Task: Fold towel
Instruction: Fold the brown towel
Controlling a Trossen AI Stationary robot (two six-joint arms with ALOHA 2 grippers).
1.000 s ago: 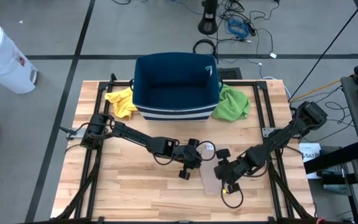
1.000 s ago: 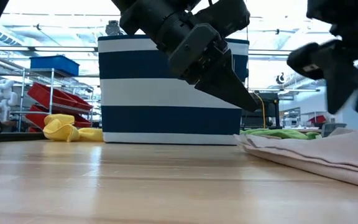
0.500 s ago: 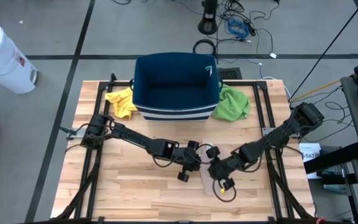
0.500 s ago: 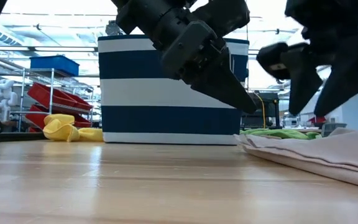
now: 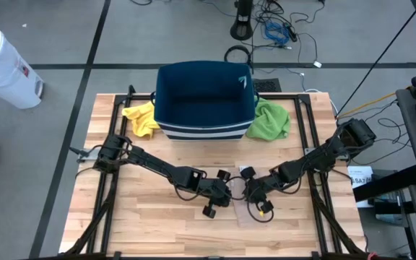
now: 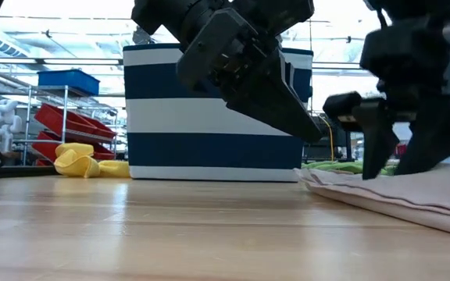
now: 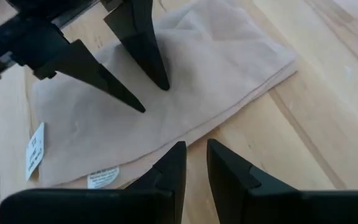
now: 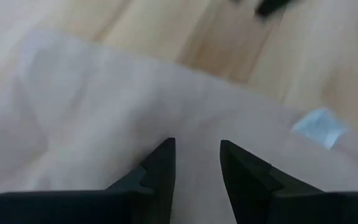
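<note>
High view: folded beige towel [image 5: 245,207]

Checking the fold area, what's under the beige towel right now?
Only the wooden table shows around the beige towel, which lies flat. Anything beneath it is covered. Both grippers hover over it.

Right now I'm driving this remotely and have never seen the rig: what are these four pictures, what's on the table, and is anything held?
Two dark robot arms work at a wooden table. One picture looks straight down, one looks level across the tabletop, and two come from cameras on the wrists. A beige towel, already folded, lies near the front. Behind it stands a blue-and-white striped bin, with a yellow cloth and a green cloth beside it. The right gripper is open with its fingertips at the towel. The left gripper hovers, slightly open, by the towel's edge. Neither holds anything.
</note>
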